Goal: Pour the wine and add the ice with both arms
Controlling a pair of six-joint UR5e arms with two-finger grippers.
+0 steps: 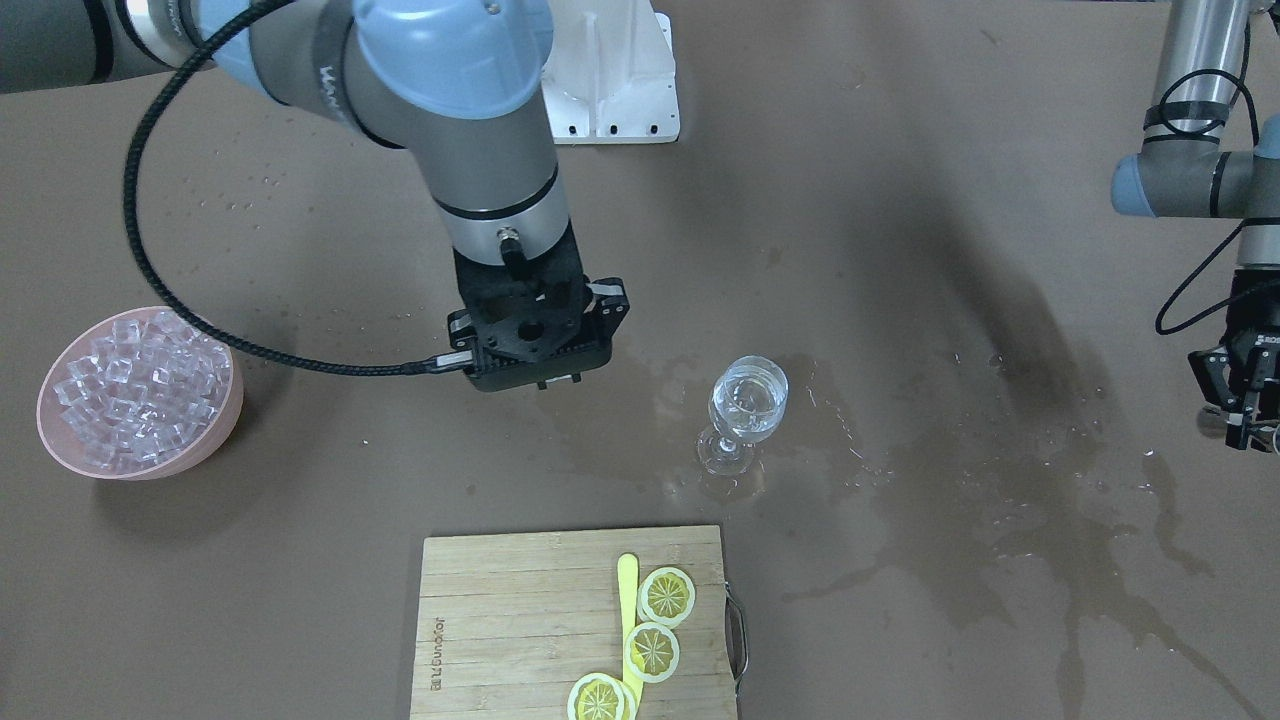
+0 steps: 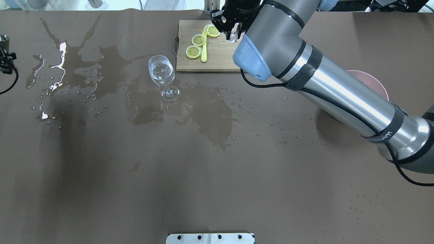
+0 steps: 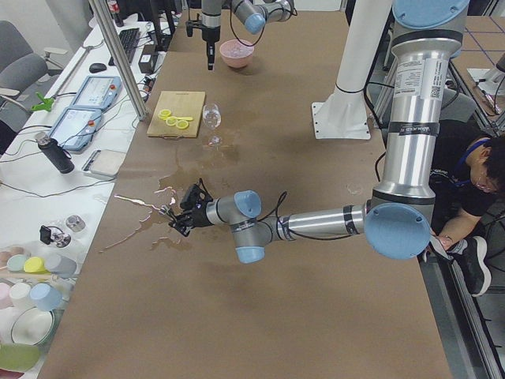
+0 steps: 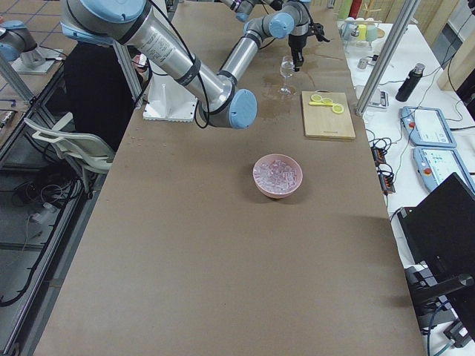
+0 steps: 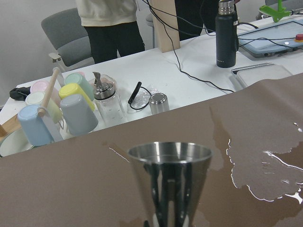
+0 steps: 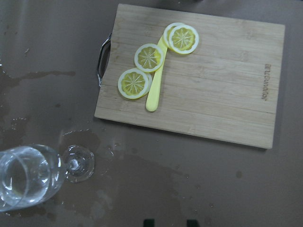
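Overhead exterior view, left to right: at the table's [image 2: 101,169] far left edge the left gripper [image 1: 1235,405] is clamped on an upright steel jigger [image 5: 169,175]. The wine [image 2: 160,74] sits in the upright wine glass [image 2: 162,73], which stands on wet tabletop near the cutting board [image 2: 220,54]. The right gripper [image 2: 232,33], raised between glass and pink bowl [image 1: 190,455], pinches one ice cube [image 2: 233,36], and the other ice cubes [image 1: 140,390] fill the bowl.
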